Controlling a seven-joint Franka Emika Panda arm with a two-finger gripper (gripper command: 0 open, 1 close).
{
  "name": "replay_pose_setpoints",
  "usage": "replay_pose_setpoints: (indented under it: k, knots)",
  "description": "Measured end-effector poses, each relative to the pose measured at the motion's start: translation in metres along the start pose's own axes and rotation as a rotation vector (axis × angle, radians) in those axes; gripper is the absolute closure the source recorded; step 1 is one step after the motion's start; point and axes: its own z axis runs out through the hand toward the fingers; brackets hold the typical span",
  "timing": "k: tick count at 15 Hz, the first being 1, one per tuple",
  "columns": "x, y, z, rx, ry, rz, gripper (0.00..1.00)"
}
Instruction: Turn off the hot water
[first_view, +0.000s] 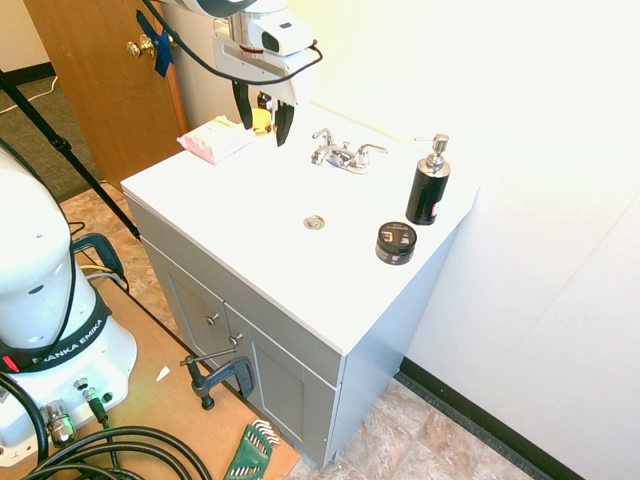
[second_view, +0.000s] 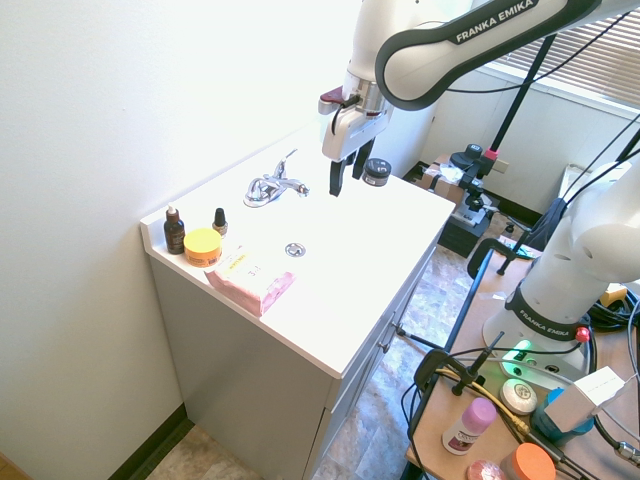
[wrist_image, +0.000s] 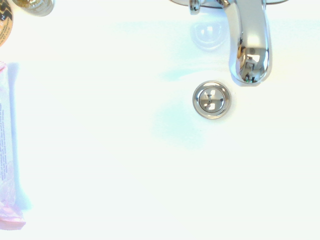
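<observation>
Chrome is gleaming where the short shiny hot-water lever (first_view: 322, 134) forms the small faucet's (first_view: 341, 155) left wing, and we are hovering our empty, parted gripper (first_view: 262, 121) above the basin, well apart from it.

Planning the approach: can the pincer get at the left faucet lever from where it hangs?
Probably yes. The open pincer hangs above the counter beside the left lever, and nothing stands between them; the pink pack lies off to the other side.
</observation>
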Motion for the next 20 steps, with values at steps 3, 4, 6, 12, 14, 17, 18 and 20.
replay_pose_setpoints:
  k: [3,4,6,12,14,17,18,20]
  knots:
    - [0.005,-0.003,-0.002,0.007,0.04,0.013,0.0]
    - [0.009,-0.008,-0.004,0.008,0.079,0.02,0.0]
    - [0.02,-0.022,-0.006,0.001,0.151,0.033,0.0]
    - [0.063,-0.076,0.022,-0.085,0.437,0.056,0.0]
    - [0.068,-0.09,0.042,-0.105,0.467,0.047,0.0]
    - [0.069,-0.107,0.067,-0.132,0.467,0.038,0.0]
    - [0.068,-0.111,0.072,-0.135,0.464,0.033,0.0]
    - [0.066,-0.117,0.077,-0.144,0.465,0.025,0.0]
